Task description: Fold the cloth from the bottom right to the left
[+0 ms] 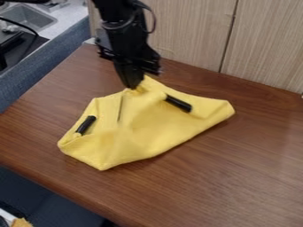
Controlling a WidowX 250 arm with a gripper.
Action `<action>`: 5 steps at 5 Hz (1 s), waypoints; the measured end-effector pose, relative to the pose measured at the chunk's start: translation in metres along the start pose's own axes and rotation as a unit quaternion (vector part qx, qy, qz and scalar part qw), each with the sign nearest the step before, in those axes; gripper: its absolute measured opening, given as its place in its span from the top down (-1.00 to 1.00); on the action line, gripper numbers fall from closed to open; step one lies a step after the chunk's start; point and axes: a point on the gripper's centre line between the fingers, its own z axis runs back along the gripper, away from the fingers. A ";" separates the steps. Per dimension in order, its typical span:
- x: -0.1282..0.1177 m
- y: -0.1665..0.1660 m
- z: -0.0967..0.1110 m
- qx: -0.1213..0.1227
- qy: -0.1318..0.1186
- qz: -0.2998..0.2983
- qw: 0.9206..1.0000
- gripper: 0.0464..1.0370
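Yellow cloth [151, 128], partly folded, gripper [134, 87] seemingly touching

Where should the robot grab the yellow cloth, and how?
Probably pinch the cloth by its corner at the picture's right, coming down from above. That soft corner juts out past the right-hand black stick, leaving an edge to nip.

A brown, wood-grained bench [237, 177] with a straight near edge is backed at the far side by pale beige, finely grained panels [189, 35], which are divided by a dark, narrow seam [230, 35]. At far left, a grey, rectangular sink [26, 17] is set into a light grey counter [74, 20], faced in blue-grey [56, 57].
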 end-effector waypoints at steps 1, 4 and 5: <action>0.004 0.028 -0.010 0.010 0.007 0.032 0.999 0.99; -0.011 0.075 -0.058 0.014 0.056 0.089 0.994 0.99; -0.016 0.080 -0.068 0.021 0.062 0.096 0.993 0.99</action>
